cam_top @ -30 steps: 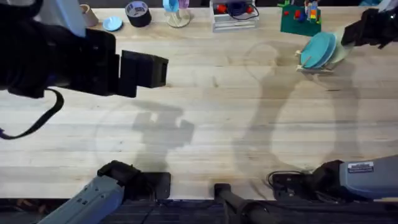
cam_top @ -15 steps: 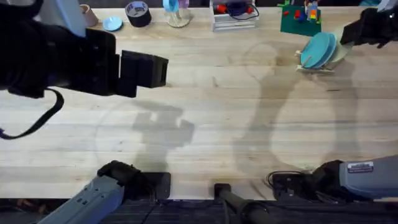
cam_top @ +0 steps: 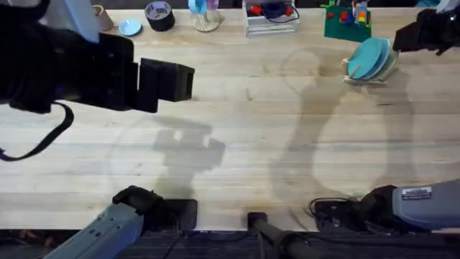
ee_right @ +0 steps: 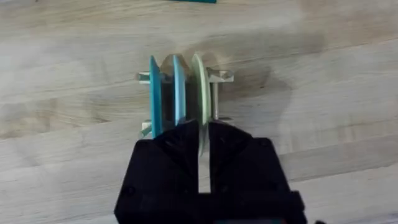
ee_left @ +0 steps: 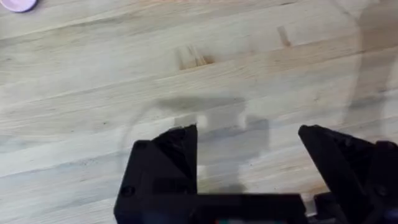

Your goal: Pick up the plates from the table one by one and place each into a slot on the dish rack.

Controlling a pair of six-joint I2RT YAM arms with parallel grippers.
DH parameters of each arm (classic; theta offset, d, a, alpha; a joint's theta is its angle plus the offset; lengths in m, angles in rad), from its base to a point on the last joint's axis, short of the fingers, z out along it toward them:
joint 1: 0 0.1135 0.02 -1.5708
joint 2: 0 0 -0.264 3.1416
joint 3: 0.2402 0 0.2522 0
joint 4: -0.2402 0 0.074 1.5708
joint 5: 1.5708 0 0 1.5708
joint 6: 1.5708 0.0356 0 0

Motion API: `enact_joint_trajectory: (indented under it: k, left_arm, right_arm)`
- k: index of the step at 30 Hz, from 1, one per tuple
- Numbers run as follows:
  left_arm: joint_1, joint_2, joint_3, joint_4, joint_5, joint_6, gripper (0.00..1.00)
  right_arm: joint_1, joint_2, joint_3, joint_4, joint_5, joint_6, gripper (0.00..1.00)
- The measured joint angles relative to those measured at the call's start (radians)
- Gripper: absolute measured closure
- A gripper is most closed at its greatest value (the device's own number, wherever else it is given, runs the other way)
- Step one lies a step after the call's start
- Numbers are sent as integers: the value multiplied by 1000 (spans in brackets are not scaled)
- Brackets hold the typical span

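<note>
The small wooden dish rack (ee_right: 219,77) stands at the table's far right, also at dish rack (cam_top: 366,78). Three plates stand on edge between its pegs: a teal plate (ee_right: 154,93), the light blue plate (ee_right: 179,84) and the pale yellow plate (ee_right: 198,87). My right gripper (ee_right: 203,146) is above the rack, opening to let go of the rim of the pale yellow plate; overhead it is the right gripper (cam_top: 424,34). My left gripper (ee_left: 255,155) hangs open over bare table (ee_left: 249,68) with nothing between its fingers. Overhead, that left gripper (cam_top: 188,80) is large and dark at the left.
Along the back edge stand a tape roll (cam_top: 159,14), a small light blue disc (cam_top: 130,27), a white wire rack (cam_top: 271,19) and a green toy board (cam_top: 347,23). A small pink disc (ee_left: 18,5) lies far from the left gripper.
The pale yellow plate has swung from leaning out to the right to standing closer against the others in the rack. The right gripper opened slightly. The left arm has not moved.
</note>
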Motion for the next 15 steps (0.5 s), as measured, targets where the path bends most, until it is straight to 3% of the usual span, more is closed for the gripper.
enact_joint_trajectory:
  k: [15]
  left_arm:
    - [0,0,0,0,0,0,6]
  right_arm:
    - [0,-33,11,-91,0,0,794]
